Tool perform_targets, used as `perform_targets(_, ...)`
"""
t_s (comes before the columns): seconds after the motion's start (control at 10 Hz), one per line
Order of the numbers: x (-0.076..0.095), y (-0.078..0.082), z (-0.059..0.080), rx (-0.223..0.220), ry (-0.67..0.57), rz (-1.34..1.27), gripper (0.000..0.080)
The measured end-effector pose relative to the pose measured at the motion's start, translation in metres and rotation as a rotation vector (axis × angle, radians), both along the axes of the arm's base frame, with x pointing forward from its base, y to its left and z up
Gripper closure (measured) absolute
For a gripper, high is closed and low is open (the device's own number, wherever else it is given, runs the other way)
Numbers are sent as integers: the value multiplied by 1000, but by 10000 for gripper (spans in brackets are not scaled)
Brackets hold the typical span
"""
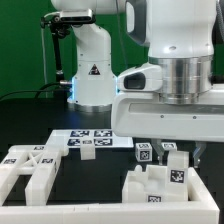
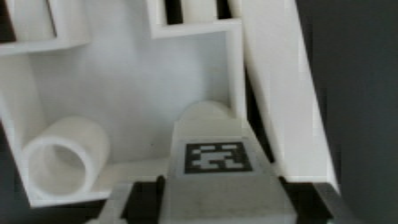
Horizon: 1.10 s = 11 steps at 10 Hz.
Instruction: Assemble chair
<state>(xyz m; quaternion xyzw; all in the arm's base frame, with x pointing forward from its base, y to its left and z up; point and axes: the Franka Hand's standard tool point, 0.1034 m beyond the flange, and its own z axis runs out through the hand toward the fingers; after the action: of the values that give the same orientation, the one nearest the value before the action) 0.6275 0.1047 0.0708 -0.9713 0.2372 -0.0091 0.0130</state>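
Note:
My gripper (image 1: 170, 150) hangs over the chair parts at the exterior view's lower right. It is shut on a white chunky chair bar (image 2: 217, 150) with a black-and-white tag on its face. The dark fingers (image 2: 153, 203) press on both sides of the bar. Below the held bar lies a white tray-like chair part with raised rims, with a short round peg (image 2: 61, 160) in a recess beside it. A flat X-braced chair panel (image 1: 30, 165) lies at the exterior view's lower left, apart from the gripper.
The marker board (image 1: 86, 139) lies on the black table behind the parts. The robot's white base (image 1: 90, 70) stands at the back. A long white bar (image 2: 281, 80) runs beside the held bar, with dark table (image 2: 365, 90) beyond it.

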Motion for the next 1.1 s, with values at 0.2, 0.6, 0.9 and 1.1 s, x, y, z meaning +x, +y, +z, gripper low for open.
perform_targets(0.2,1,-8,1,-23,-3,-126,512)
perform_targets(0.6,2,-16,2,-46,-9,-237,505)
perform_targets(0.9,1,-16,16,-36,-22,-156,161)
perform_targets(1.1,-20,-33,54,-22,-35,-20,153)
